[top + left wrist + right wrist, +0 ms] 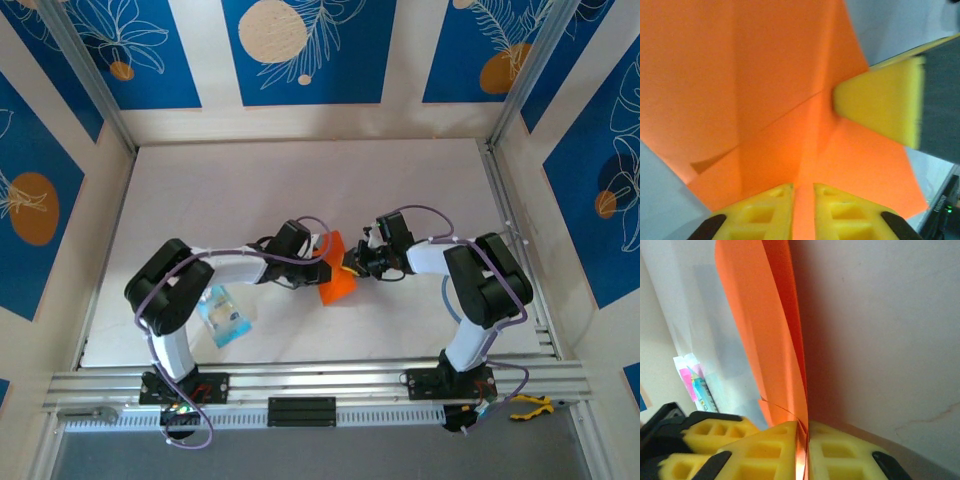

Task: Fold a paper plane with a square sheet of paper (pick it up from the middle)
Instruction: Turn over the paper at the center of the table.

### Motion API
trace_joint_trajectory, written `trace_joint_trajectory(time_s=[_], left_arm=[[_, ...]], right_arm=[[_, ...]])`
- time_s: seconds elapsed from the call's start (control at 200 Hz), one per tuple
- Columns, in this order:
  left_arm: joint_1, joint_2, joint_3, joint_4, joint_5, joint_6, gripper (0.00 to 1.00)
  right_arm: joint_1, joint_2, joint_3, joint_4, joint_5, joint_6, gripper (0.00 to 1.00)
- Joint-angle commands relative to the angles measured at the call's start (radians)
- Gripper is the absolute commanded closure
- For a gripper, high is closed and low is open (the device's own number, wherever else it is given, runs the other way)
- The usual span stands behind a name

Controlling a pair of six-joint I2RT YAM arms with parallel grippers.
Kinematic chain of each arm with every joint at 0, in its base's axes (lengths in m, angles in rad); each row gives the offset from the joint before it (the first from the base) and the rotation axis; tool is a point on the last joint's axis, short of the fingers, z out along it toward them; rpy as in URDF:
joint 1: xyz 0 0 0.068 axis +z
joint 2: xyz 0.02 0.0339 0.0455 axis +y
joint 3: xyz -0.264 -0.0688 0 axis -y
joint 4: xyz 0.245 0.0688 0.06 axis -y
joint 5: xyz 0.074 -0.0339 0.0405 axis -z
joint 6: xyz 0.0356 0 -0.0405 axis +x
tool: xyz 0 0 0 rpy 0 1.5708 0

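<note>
Right claw (803, 432) closing on the creased orange sheet (770, 340). Left claw (803, 197) straddles the sheet's edge, pads slightly apart; can't tell whether I'm pinching.

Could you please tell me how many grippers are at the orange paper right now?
2. The left gripper, left of the orange paper, has it between its fingers, grip unclear; the right gripper is closing on its right edge.

Blue-clear plastic packet (226, 316) on white table (300, 180), near-left; yellow-handled pliers (530, 405) near-right corner.
</note>
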State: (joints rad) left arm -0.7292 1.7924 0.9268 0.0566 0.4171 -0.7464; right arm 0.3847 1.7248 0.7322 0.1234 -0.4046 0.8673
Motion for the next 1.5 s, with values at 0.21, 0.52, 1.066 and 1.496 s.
trace_joint_trajectory(time_s=[0.21,0.52,1.066,1.496], left_arm=[[0.080,-0.242,0.017,-0.158,-0.096,0.117,0.70],[0.175,-0.338,0.179,-0.559,-0.182,0.134,0.60],[0.176,-0.593,-0.049,-0.448,-0.292,-0.012,0.62],[0.179,-0.692,-0.099,-0.555,-0.228,0.073,0.55]], right_arm=[[0.019,-0.219,0.008,-0.218,0.154,-0.104,0.92],[0.052,-0.361,0.209,-0.699,0.414,-0.252,0.93],[0.086,-0.547,0.277,-0.995,0.608,-0.464,0.95],[0.093,-0.584,0.230,-0.944,0.694,-0.413,0.95]])
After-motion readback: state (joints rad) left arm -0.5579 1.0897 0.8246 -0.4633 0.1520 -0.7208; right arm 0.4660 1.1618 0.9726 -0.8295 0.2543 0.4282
